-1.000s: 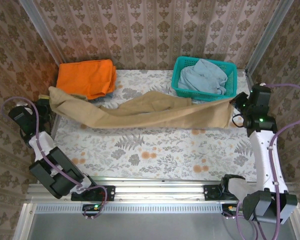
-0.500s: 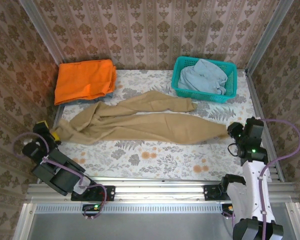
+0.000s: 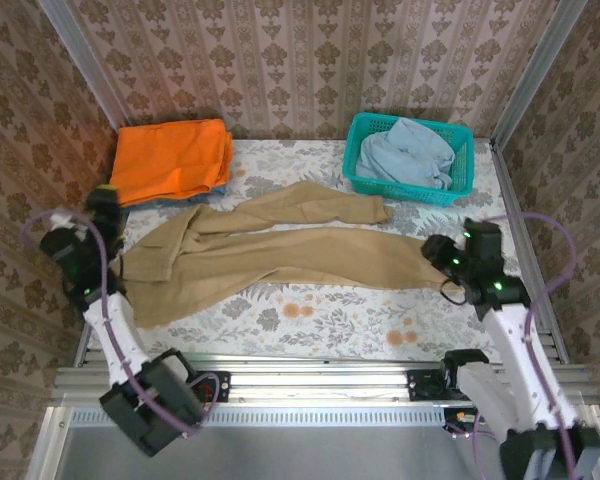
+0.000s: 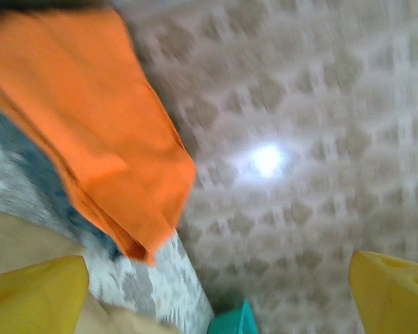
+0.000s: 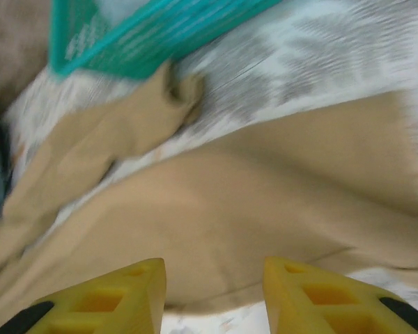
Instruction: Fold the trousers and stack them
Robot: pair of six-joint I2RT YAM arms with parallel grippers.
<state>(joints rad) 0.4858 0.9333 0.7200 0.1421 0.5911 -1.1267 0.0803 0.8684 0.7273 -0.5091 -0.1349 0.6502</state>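
Note:
The tan trousers (image 3: 280,255) lie spread across the floral table, waist end at the left and legs running right. One leg ends near the teal basket. My left gripper (image 3: 107,203) hovers off the trousers' left end, beside the orange garment. In the left wrist view it (image 4: 216,299) is wide open and empty, with a corner of the trousers (image 4: 14,243) below. My right gripper (image 3: 433,253) hangs over the right leg end. The right wrist view shows it (image 5: 212,292) open well above the trousers (image 5: 216,209), with nothing between its fingers.
A folded orange garment (image 3: 170,160) lies at the back left, over something dark. The teal basket (image 3: 410,192) at the back right holds a pale blue garment (image 3: 410,150). Patterned walls close in three sides. Bare tablecloth (image 3: 310,315) shows in front of the trousers.
Both grippers have let go of the trousers, which went from stretched in the air to lying on the table. The left gripper swung back toward the orange garment; the right moved left over the leg end.

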